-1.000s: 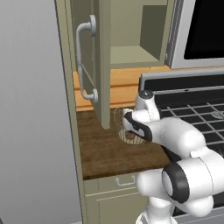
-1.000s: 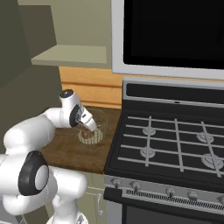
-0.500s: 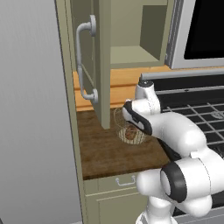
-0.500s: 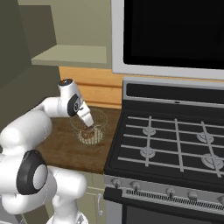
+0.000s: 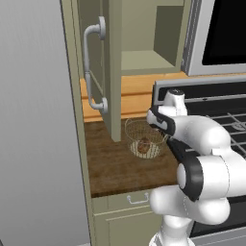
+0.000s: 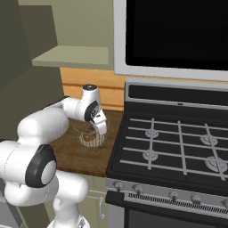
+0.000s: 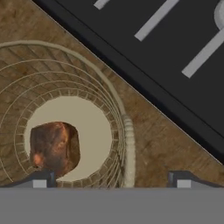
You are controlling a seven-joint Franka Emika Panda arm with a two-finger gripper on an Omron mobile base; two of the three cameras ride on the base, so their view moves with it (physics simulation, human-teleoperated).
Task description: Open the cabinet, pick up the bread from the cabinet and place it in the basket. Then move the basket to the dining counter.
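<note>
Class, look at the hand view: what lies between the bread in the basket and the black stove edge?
In the hand view, the basket wall and rim come first beside the bread, then a bare strip of brown wooden worktop up to the stove.

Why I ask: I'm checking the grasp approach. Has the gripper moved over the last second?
Yes. The gripper has shifted toward the stove, from over the basket middle to straddling its stove-side rim.

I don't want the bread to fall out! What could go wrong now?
The tool is open around the basket's rim, one fingertip inside, one outside. Gripping only that thin wire edge, the basket might tilt when lifted, and the bread could roll out. The open cabinet door hangs right beside the basket, so lifting could bump it. The stove edge is close on the other side too.
</note>
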